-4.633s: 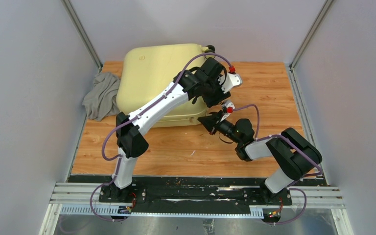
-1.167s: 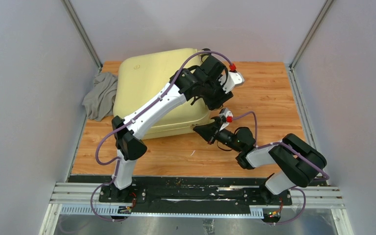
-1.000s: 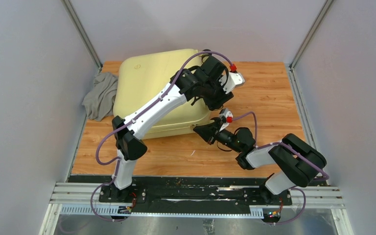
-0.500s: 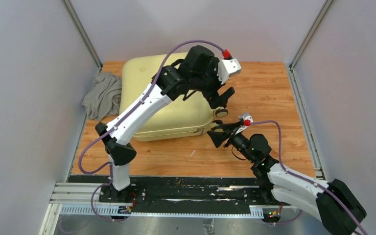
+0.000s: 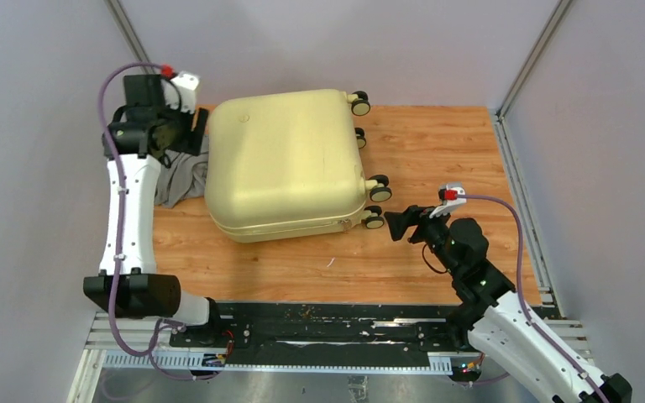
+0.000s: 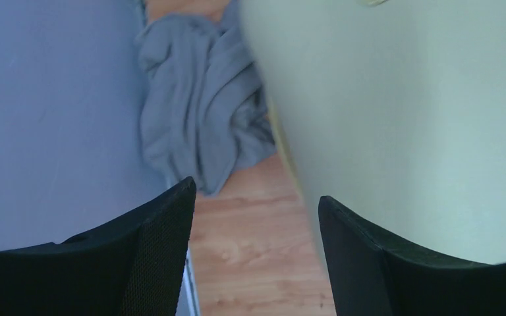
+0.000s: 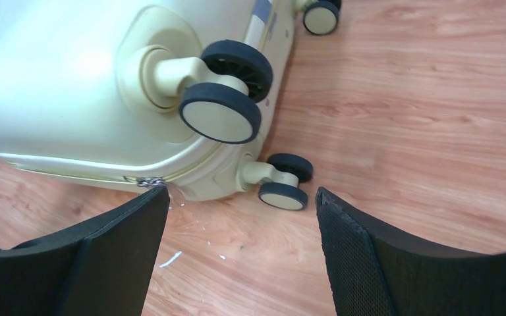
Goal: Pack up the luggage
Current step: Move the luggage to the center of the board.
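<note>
Luggage — pale-yellow hard shell, lying flat and shut on the far half of the table, wheels toward the right; probably laid so for zipping. Left gripper: spread, holding nothing, raised beside the case's far-left corner, over a grey cloth lying outside it. Right gripper: spread, empty — low, facing the near wheels and zipper pull, near but not touching.

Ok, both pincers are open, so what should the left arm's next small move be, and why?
Probably lower the left pincer straight down onto the crumpled grey cloth and close on it. That pincer hangs open with the cloth framed between its fingers, and the cloth lies on the wooden table outside the closed pale-yellow hard-shell suitcase, not yet packed.
</note>
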### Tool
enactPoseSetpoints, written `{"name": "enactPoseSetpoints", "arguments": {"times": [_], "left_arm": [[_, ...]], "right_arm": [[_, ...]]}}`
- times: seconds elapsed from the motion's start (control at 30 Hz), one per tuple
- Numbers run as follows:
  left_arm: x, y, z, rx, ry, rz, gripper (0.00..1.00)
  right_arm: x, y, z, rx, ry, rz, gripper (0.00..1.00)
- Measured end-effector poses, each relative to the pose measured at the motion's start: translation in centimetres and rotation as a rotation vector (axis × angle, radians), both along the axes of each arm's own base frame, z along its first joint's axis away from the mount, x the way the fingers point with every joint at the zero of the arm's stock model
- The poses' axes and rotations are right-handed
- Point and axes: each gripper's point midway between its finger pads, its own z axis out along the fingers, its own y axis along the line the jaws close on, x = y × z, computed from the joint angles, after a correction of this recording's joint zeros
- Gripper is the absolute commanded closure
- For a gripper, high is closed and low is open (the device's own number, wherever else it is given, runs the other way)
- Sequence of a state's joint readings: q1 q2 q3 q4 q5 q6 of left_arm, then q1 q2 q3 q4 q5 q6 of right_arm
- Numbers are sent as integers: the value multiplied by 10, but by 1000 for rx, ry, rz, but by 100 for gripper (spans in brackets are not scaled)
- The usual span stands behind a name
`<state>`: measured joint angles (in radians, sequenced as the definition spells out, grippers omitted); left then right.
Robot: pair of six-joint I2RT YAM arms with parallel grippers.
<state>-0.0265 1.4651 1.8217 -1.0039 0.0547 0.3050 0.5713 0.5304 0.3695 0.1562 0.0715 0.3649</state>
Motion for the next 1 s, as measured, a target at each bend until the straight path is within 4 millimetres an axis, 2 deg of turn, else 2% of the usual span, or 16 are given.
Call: {"name": "enactPoseSetpoints", "arguments": {"times": [0.1,0.17,0.27,0.47,0.53,0.63,0.73,0.83,0.9,0.93,1.0], "left_arm": [[-25,70,-23,37,31,191,26],[-35,88,-37,56,44,241,26],[-38,91,-65,62,63,244,28],[-11,83,-140,-10,147,229,30],[2,74,-159,-29,171,208,29],[18,59,-168,-52,158,182,26],[29,17,-163,-88,130,109,23],[33,-48,-156,-158,114,-26,21],[28,-84,-156,-205,129,-117,16],[26,-96,-157,-216,138,-150,14],[24,-98,-159,-231,147,-160,5]], "right_arm": [[2,-7,-1,-30,54,-31,14],[2,-11,-6,-48,85,-42,14],[3,-24,-14,-76,134,-87,13],[5,-53,-20,-92,180,-195,11],[5,-62,-22,-93,187,-227,11],[7,-75,-26,-98,204,-277,10],[9,-87,-30,-101,224,-322,10],[14,-102,-36,-102,252,-382,10],[16,-111,-39,-103,265,-417,9],[17,-115,-41,-105,274,-434,9],[19,-124,-44,-107,286,-465,9]]}}
